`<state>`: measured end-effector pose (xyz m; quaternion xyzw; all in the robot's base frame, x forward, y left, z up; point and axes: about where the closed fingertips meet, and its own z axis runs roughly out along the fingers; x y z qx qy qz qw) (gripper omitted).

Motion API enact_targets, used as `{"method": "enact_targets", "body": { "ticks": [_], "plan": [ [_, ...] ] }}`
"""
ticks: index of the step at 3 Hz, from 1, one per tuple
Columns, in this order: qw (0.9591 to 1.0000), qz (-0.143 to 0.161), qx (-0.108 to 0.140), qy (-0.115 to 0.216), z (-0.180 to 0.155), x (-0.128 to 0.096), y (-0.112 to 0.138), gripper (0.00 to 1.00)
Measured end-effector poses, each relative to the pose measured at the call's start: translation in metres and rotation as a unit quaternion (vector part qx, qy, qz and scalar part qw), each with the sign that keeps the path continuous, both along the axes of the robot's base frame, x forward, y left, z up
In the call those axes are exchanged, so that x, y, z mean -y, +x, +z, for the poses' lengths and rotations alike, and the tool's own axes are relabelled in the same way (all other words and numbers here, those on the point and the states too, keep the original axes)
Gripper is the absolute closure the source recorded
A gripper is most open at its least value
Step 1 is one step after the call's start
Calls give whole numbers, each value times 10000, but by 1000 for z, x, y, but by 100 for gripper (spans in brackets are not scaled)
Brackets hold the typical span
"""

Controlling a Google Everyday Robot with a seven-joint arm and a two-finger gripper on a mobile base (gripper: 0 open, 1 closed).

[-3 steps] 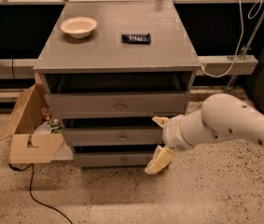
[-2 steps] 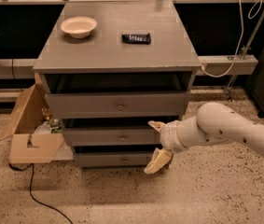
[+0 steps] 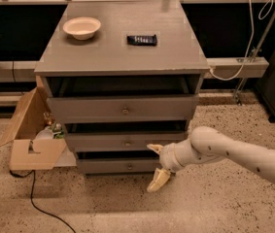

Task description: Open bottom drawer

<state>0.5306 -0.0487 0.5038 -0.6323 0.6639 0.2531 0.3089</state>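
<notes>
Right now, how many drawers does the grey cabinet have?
3, stacked: the tallest-fronted drawer on top, the mid-height drawer below it, the bottom drawer lowest. The gripper, open, is at the bottom drawer's right end. None seem hidden.

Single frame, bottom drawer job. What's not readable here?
All from the camera view:
- Contact: whether the open gripper, right of the knob, touches the bottom drawer; one angle gives no depth.
- Bottom drawer's right end: behind the gripper.
- Drawer interiors: in shadow.
- Arm: cut off by the right edge.
- Black item on the cabinet top: too small to identify.
</notes>
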Motion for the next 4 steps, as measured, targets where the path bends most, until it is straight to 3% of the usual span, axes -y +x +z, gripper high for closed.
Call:
{"method": "enact_targets", "body": {
  "ticks": [1,2,3,4],
  "plan": [
    [9991,-82,-170,-373,-38,-8,7,0],
    [9991,-80,-172,-372,-38,-9,7,0],
    [9970,30,-249,-734,-80,-6,9,0],
    [9929,-27,-378,-1127,-144,12,21,0]
  ]
}}
